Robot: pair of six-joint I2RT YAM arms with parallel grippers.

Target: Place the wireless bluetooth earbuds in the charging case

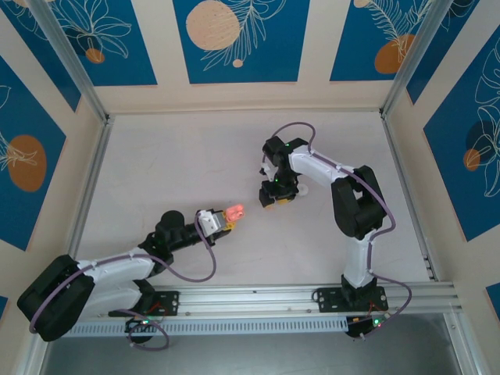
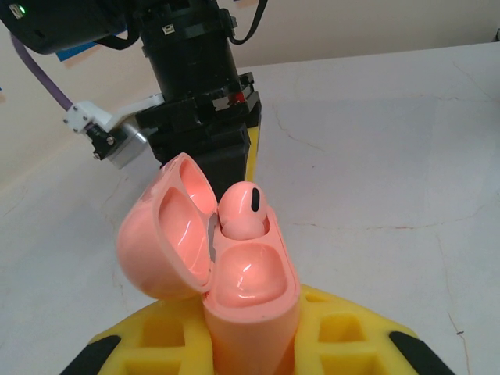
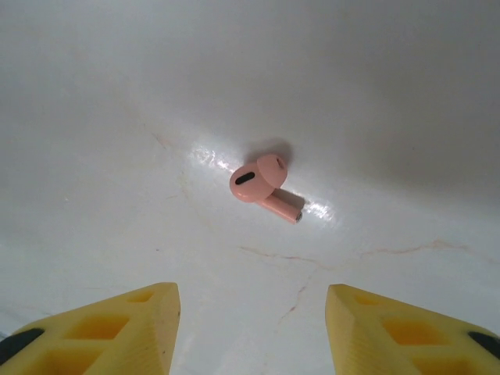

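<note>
My left gripper [image 1: 224,219] is shut on the charging case [image 1: 234,209], a salmon-pink box held a little above the table at centre left. In the left wrist view the case [image 2: 251,297] stands upright between the yellow pads [image 2: 348,332], its lid [image 2: 164,238] swung open to the left. One pink earbud [image 2: 244,212] sits in the far well; the near well is bare. A second pink earbud [image 3: 262,185] lies loose on the table, just ahead of my right gripper [image 3: 250,328], which is open with nothing between its yellow fingers [image 3: 117,328].
The right gripper [image 1: 277,195] points down at the table's middle, a short way right of the case; its black body [image 2: 199,125] shows behind the case in the left wrist view. Metal frame rails [image 1: 90,183] and patterned walls border the white tabletop [image 1: 180,156].
</note>
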